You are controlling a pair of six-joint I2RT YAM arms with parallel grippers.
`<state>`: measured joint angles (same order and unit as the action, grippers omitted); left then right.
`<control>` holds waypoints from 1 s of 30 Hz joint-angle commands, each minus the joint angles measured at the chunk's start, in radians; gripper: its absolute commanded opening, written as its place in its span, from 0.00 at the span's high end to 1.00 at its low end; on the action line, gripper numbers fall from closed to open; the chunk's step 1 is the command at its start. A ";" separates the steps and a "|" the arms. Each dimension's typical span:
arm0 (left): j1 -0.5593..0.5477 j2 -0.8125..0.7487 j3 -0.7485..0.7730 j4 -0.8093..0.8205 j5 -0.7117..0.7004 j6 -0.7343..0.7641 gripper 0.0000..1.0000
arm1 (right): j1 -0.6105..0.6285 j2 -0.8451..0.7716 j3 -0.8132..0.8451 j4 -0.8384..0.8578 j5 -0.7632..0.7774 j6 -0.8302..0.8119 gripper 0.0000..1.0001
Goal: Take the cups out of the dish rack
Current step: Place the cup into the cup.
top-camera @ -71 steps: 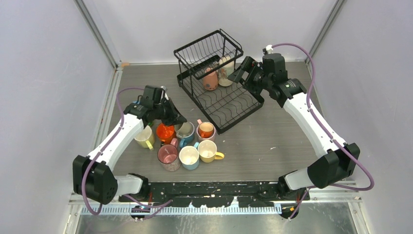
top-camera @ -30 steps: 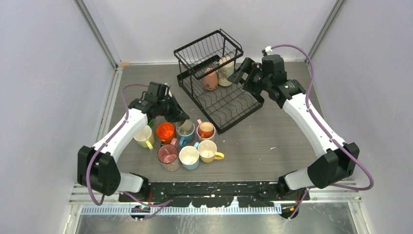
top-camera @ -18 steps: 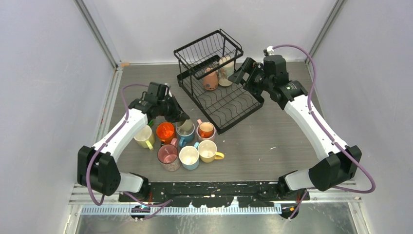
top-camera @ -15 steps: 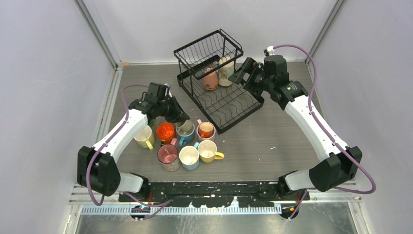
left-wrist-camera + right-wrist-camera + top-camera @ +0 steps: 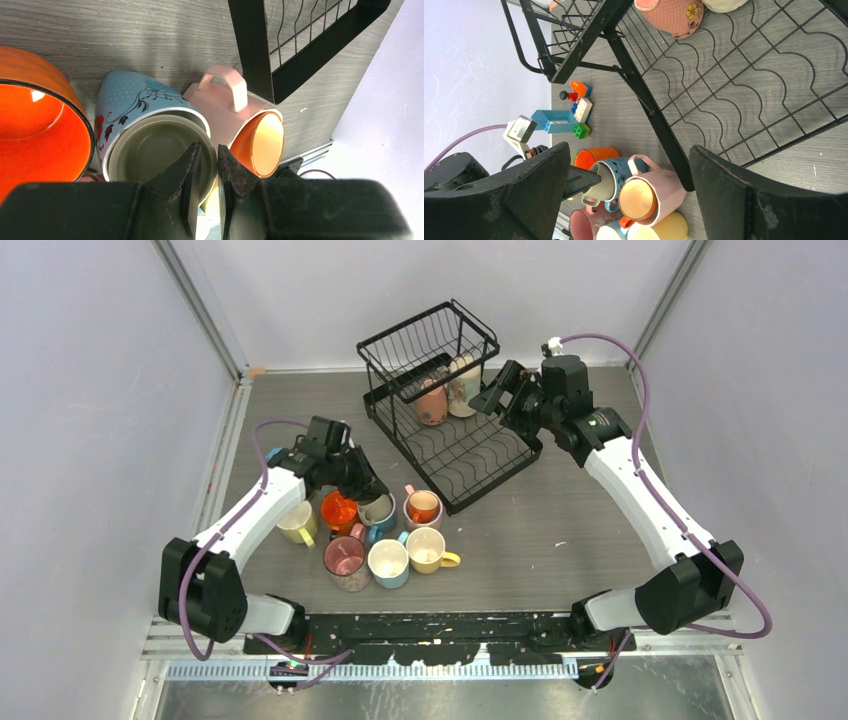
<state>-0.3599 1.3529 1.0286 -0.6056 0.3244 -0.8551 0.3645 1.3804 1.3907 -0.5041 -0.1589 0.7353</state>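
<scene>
Shows right gripper (image 5: pixel 630 150) spread wide, nothing between fingers, facing black wire dish rack (image 5: pixel 649 112) holding salmon dotted mug (image 5: pixel 671 17). Finds pink mug (image 5: pixel 659 187), blue floral mug (image 5: pixel 616 170), orange mug (image 5: pixel 596 154) clustered beside rack; toy blocks (image 5: pixel 561 120) nearby.

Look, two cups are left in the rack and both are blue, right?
Not blue. Two are left in the rack, but they are a salmon cup and a beige cup. The top view shows it.

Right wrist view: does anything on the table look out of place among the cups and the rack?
Yes: a cluster of toy building blocks, blue, white, orange and green, lies on the table near the orange cup, beside the dish rack. It belongs to neither, so it looks stray.
</scene>
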 commanded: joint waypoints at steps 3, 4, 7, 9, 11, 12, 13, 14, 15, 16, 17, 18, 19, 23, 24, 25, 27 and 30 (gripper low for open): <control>-0.002 0.001 -0.003 0.012 -0.006 0.014 0.82 | 0.005 -0.043 -0.002 0.035 -0.001 -0.004 0.08; -0.002 0.004 -0.002 0.013 -0.005 0.014 0.84 | 0.005 -0.042 -0.002 0.036 -0.002 -0.004 0.08; -0.002 0.009 0.003 0.015 -0.005 0.014 0.90 | 0.005 -0.041 -0.003 0.036 -0.002 -0.005 0.08; -0.002 0.011 0.004 0.015 -0.006 0.014 0.97 | 0.004 -0.042 -0.003 0.036 -0.001 -0.006 0.08; -0.002 0.012 0.003 0.015 -0.006 0.014 1.00 | 0.005 -0.042 -0.004 0.036 -0.001 -0.007 0.08; -0.002 0.015 0.001 0.016 -0.005 0.014 1.00 | 0.004 -0.041 -0.004 0.036 -0.001 -0.007 0.08; -0.002 0.015 0.002 0.016 -0.003 0.014 1.00 | 0.005 -0.040 -0.005 0.036 -0.001 -0.007 0.08; -0.002 0.017 0.002 0.017 -0.002 0.014 1.00 | 0.005 -0.040 -0.007 0.036 -0.001 -0.007 0.08; -0.002 0.016 0.001 0.017 -0.002 0.016 1.00 | 0.005 -0.039 -0.007 0.037 -0.001 -0.007 0.08; -0.002 0.016 0.002 0.019 -0.003 0.016 1.00 | 0.005 -0.038 -0.006 0.035 -0.002 -0.005 0.08; -0.002 0.015 0.004 0.019 -0.002 0.017 1.00 | 0.004 -0.039 -0.006 0.036 -0.002 -0.005 0.08; -0.002 0.015 0.007 0.018 -0.002 0.017 1.00 | 0.005 -0.040 -0.004 0.036 -0.003 -0.006 0.08; -0.003 0.015 0.010 0.016 -0.002 0.018 1.00 | 0.005 -0.040 -0.003 0.035 -0.002 -0.007 0.08; -0.002 0.014 0.034 0.010 -0.001 0.019 0.99 | 0.005 -0.038 0.008 0.028 -0.005 -0.011 0.08; -0.002 0.012 0.042 0.006 -0.001 0.020 0.98 | 0.005 -0.037 0.011 0.025 -0.005 -0.012 0.08; -0.002 0.013 0.050 0.001 -0.002 0.022 0.97 | 0.005 -0.037 0.012 0.022 -0.003 -0.014 0.08; -0.002 0.010 0.065 -0.007 -0.005 0.024 0.96 | 0.005 -0.037 0.016 0.018 -0.003 -0.015 0.08; -0.002 0.001 0.085 -0.023 -0.015 0.029 0.94 | 0.004 -0.041 0.021 0.014 -0.001 -0.016 0.08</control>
<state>-0.3599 1.3697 1.0481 -0.6136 0.3222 -0.8509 0.3645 1.3804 1.3808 -0.5026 -0.1589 0.7349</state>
